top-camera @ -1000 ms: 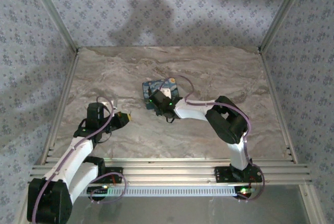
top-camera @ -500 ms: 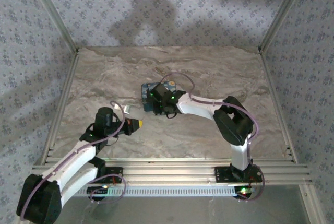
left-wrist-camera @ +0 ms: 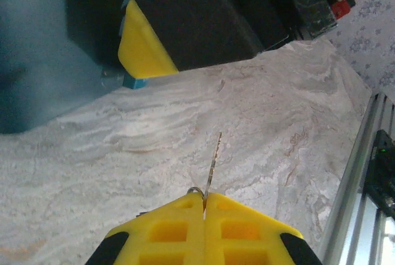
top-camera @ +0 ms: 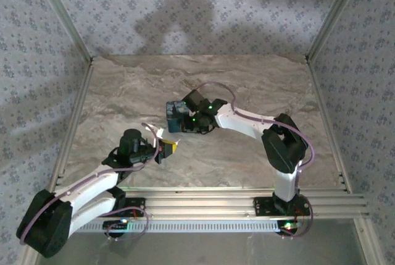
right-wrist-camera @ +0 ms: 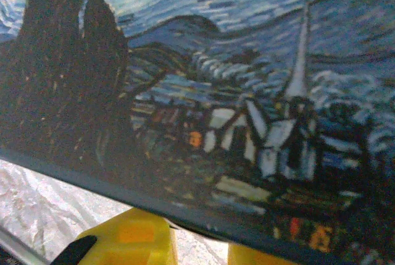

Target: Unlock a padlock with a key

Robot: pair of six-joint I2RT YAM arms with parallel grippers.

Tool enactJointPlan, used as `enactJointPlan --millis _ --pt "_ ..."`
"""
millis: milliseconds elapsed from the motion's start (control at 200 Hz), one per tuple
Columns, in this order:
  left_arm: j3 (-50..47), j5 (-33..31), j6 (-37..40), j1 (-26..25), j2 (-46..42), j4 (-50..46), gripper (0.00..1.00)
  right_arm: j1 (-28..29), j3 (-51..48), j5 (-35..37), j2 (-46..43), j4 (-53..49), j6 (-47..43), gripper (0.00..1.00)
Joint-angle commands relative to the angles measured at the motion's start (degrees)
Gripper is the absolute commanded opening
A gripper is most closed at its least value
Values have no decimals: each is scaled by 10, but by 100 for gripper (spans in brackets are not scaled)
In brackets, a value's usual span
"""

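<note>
Flowered wallpaper walls in a marble-patterned bench (top-camera: 247,86), with both arms reaching toward its middle. The left claw (top-camera: 168,149) is clenched on the key (left-wrist-camera: 213,160). Its yellow fingers (left-wrist-camera: 185,231) pinch the bow so the thin toothed blade juts straight ahead, edge-on to the wrist camera and clear of the bench. Held that way, the blade can be steered like a pointer toward a keyhole.

Just far and right of it, the right claw (top-camera: 183,122) appears to be closed at the front of a painted block (top-camera: 174,115) printed with a starry night scene. I take the padlock to be at the claw there, though no shackle or keyhole can be made out. It looks raised off the bench, probably to brace it and turn one face toward the key. From the left wrist, one yellow finger (left-wrist-camera: 145,46) of the right claw presses against the block's blue side.

Key and block are near each other but apart, so insertion is not yet begun. Lining the blade up with a slot I cannot see is the hard part.
</note>
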Motion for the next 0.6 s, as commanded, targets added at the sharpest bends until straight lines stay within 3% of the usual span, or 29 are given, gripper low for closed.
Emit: enactJointPlan --millis 0,595 --pt "8 -2 29 -3 23 73 0 -12 19 -56 -26 -6 22 0" --pt "12 12 -21 -4 162 257 0 -68 3 -176 -46 2 42 0"
